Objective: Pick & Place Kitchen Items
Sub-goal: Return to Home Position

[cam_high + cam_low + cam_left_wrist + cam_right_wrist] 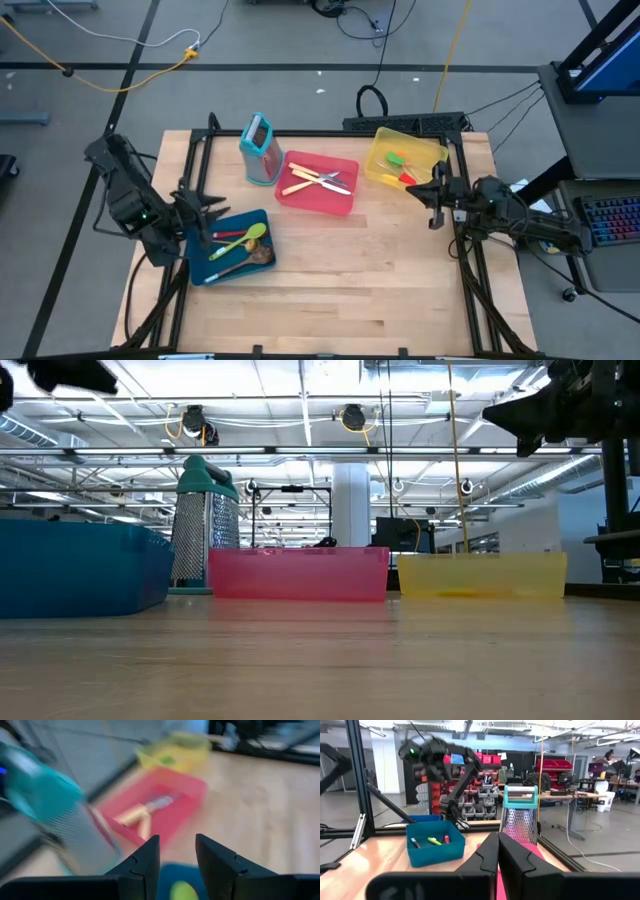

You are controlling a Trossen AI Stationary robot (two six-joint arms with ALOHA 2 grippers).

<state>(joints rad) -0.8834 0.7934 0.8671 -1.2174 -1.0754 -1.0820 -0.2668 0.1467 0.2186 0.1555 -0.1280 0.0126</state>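
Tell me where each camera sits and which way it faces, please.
High view: overhead, straight down on the wooden table; left arm and right arm show.
Low view: table-top height, level toward blue flat tray, red flat tray, yellow flat tray; arm parts at top corners.
Left wrist view: on left arm, facing red tray; left fingers apart.
Right wrist view: on right arm, facing blue tray and left arm; right fingers touching.
Shared: upright teal box grater, in all four.

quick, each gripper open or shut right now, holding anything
left gripper: open, holding nothing
right gripper: shut, holding nothing
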